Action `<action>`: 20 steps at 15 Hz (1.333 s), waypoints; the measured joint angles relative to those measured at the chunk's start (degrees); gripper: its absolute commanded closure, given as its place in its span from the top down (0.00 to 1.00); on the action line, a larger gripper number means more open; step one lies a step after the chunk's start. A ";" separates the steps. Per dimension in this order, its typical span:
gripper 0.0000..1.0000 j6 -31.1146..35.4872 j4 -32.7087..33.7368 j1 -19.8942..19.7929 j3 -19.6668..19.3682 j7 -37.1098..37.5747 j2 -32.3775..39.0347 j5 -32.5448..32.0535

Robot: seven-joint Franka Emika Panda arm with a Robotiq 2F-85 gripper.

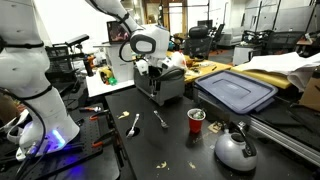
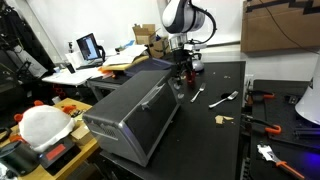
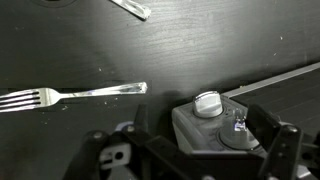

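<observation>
The arm [image 1: 122, 14] is glossy white, built of rounded, tube-like segments with darker seams at the joints. Above the fingers sits a bulbous white wrist housing [image 1: 149, 43] with a black ring face. The Robotiq gripper [image 1: 152, 72] is matte black. In the wrist view a white marking [image 3: 118, 156] shows just behind one black finger [image 3: 95, 140].

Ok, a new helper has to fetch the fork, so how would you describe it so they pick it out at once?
Start at the black table, then find the gray toaster oven with knobs on its front. The fork lies flat beside that oven, apart from it. It has tines; the other utensil lies farther off.
</observation>
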 measured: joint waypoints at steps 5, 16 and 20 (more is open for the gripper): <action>1.00 0.83 0.02 0.55 0.01 6.20 -0.15 -1.44; 1.00 1.07 0.01 3.73 0.00 21.41 -2.28 -16.91; 1.00 1.08 0.04 4.05 -0.61 25.38 -3.01 -23.49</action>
